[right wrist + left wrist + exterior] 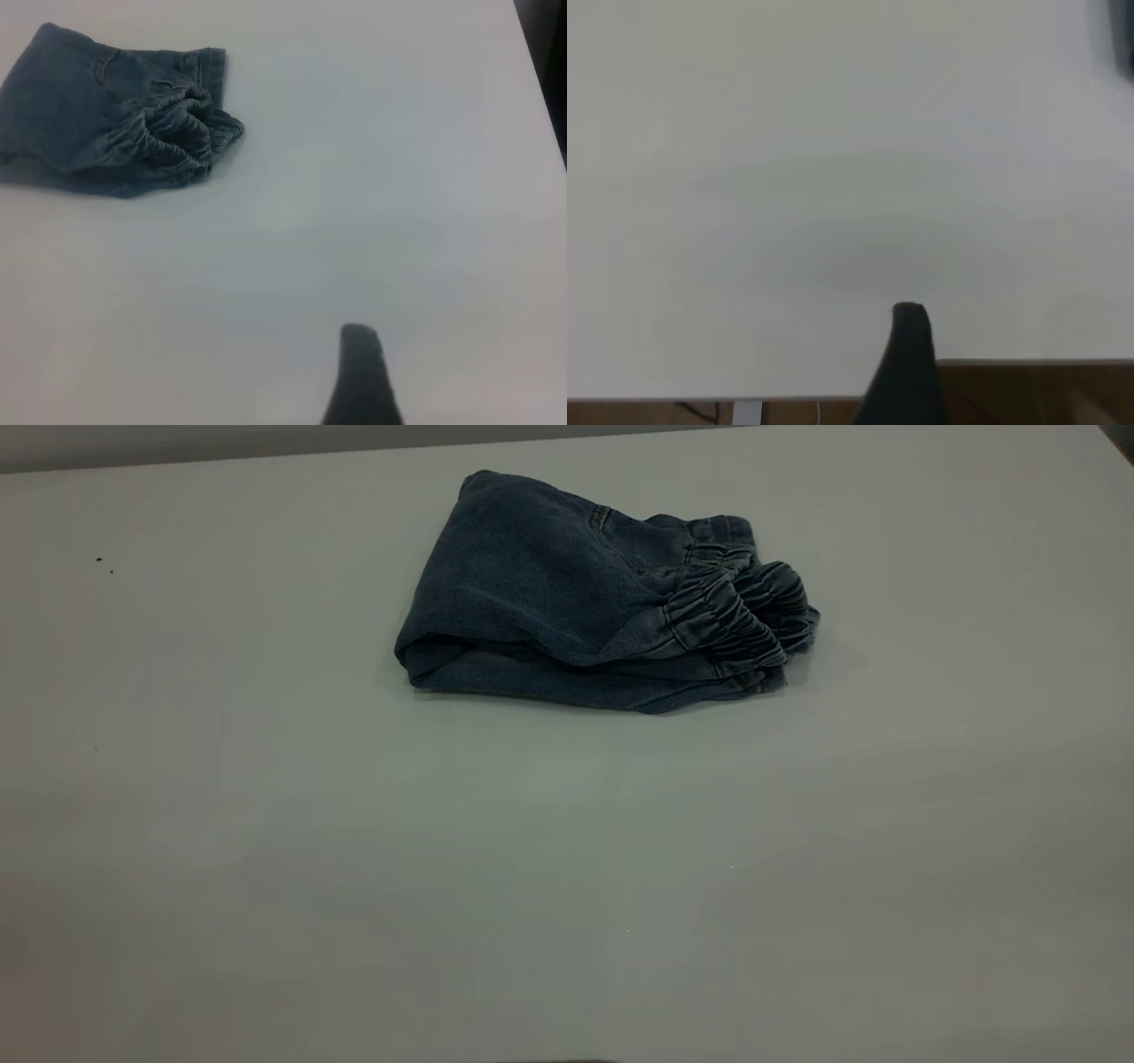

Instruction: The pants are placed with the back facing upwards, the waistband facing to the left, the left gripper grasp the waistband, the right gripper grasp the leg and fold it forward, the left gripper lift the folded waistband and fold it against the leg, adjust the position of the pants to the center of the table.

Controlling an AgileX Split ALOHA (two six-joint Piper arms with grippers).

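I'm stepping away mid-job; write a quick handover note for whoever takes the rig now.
Left gripper: pulled back at the table edge, holding nothing; only one finger shows.
Right gripper: also back over bare table, clear of the pants.
Pants lie folded in a compact bundle, waistband bunched at its right end.
Done: folds appear made.
Left: the bundle sits toward the far side, so it may need moving to centre.

Only one dark finger of the left gripper (908,367) visible: matte black, smooth, tapering to a blunt rounded tip. Likewise for the right gripper (361,376): a single black plastic finger, broad at the base, narrowing to a squared-off, slightly rounded end.
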